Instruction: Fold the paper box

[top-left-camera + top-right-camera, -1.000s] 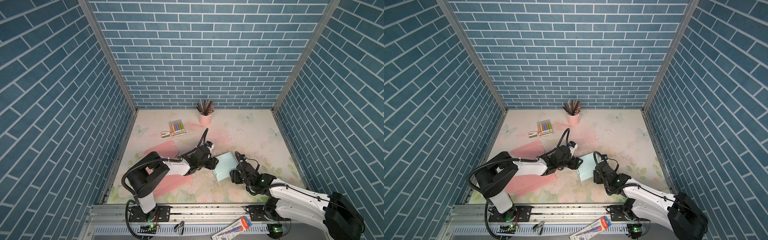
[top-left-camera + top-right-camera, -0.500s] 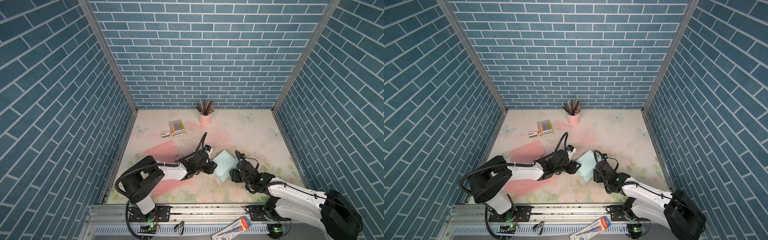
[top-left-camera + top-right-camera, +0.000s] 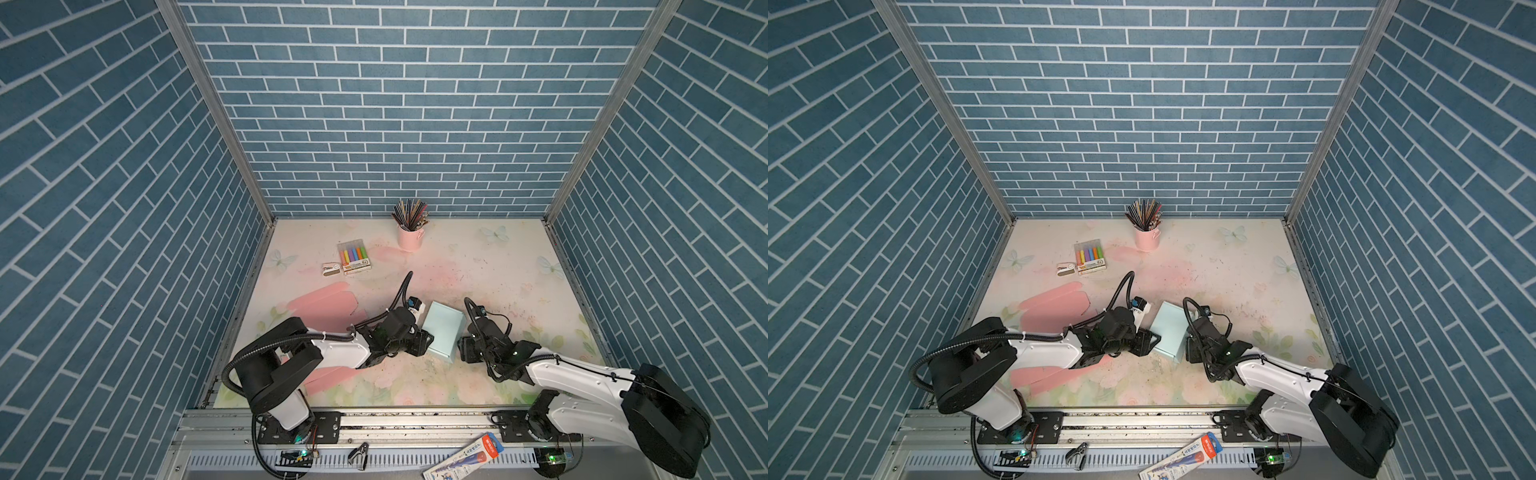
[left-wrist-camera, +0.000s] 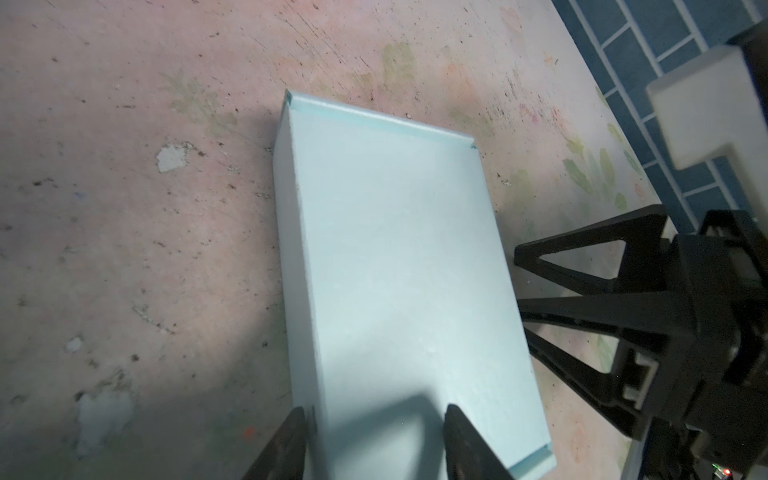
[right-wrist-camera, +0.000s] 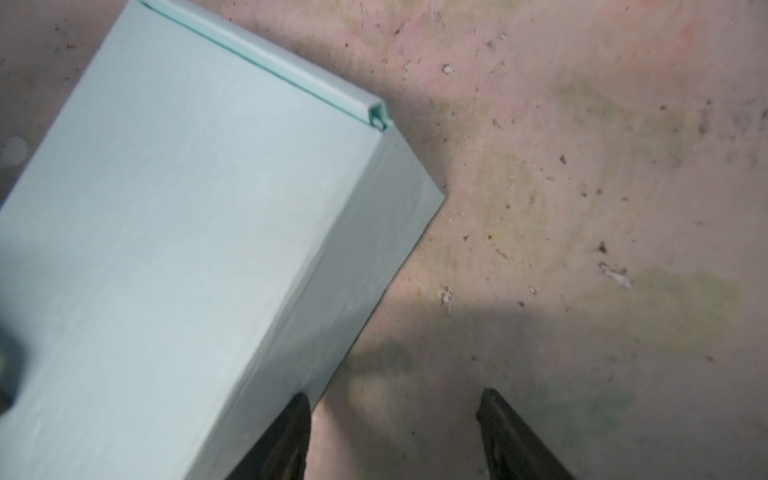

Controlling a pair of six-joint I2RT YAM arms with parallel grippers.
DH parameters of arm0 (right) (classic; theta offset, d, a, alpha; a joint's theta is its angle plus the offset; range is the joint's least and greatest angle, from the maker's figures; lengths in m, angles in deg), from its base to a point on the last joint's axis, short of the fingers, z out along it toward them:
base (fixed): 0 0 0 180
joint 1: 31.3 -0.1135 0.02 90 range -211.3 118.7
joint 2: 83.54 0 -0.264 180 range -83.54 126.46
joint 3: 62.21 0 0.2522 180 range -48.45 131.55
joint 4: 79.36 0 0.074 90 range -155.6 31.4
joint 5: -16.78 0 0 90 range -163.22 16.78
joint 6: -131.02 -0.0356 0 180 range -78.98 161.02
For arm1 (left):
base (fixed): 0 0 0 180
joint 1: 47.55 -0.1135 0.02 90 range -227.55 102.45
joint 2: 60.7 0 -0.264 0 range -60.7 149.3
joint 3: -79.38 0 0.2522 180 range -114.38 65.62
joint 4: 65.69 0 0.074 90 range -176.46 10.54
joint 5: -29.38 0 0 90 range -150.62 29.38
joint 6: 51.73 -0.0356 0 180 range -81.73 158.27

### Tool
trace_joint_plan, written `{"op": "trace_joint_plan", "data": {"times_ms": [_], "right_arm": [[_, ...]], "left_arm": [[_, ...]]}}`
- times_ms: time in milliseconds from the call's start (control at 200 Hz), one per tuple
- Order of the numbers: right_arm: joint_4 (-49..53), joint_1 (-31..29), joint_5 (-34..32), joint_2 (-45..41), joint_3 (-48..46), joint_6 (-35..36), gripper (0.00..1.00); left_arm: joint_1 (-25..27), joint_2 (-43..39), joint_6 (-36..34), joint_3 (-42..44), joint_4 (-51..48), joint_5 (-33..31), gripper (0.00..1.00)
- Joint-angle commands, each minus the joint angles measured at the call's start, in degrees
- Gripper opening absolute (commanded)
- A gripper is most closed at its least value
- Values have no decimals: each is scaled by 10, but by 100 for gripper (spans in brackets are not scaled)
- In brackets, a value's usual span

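The paper box [image 3: 445,330] [image 3: 1168,332] is light blue and lies closed and flat at the middle front of the table. My left gripper [image 3: 426,345] [image 3: 1151,340] is at its near left corner. In the left wrist view the box [image 4: 395,257] fills the middle and the left gripper [image 4: 376,419] is open. One finger lies against the side wall, the other over the top face. My right gripper [image 3: 462,353] [image 3: 1188,348] is at the near right side. In the right wrist view the right gripper [image 5: 395,401] is open over bare table, one finger beside the box [image 5: 166,249] wall.
Flat pink paper sheets [image 3: 326,305] [image 3: 328,374] lie at the left, partly under the left arm. A pink cup of pencils [image 3: 409,237], a marker pack [image 3: 354,257] and a small box [image 3: 331,269] stand further back. The blue brick walls close in three sides.
My left gripper has slid toward the near end of the box along its left side, and its jaws have narrowed. The right gripper has barely moved.
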Motion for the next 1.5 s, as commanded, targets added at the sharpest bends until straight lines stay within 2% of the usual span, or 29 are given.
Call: {"op": "trace_joint_plan", "data": {"times_ms": [0,375,645,755,865,1015,1140,1280,1495], "right_arm": [[-40,-17,57,3,17,5,65],[-73,-34,74,-15,14,-9,65],[-90,-34,85,-31,1,-4,65],[-93,-36,89,-46,-12,-3,65],[-64,-35,62,-83,-36,-20,65],[-14,-20,31,-136,-55,-24,66],[13,7,35,-172,-57,-17,66],[23,35,43,-178,-47,7,58],[-12,78,73,-130,-36,43,44]], "left_arm": [[21,-3,19,-3,64,73,52],[25,1,52,4,123,119,51],[32,-5,57,17,124,115,51],[22,-9,69,33,132,91,52],[1,-22,92,67,168,97,52],[-9,-48,81,82,138,83,57],[-23,-64,74,86,126,84,62],[-30,-72,56,71,105,84,65],[-48,-57,21,20,63,87,67]]}}
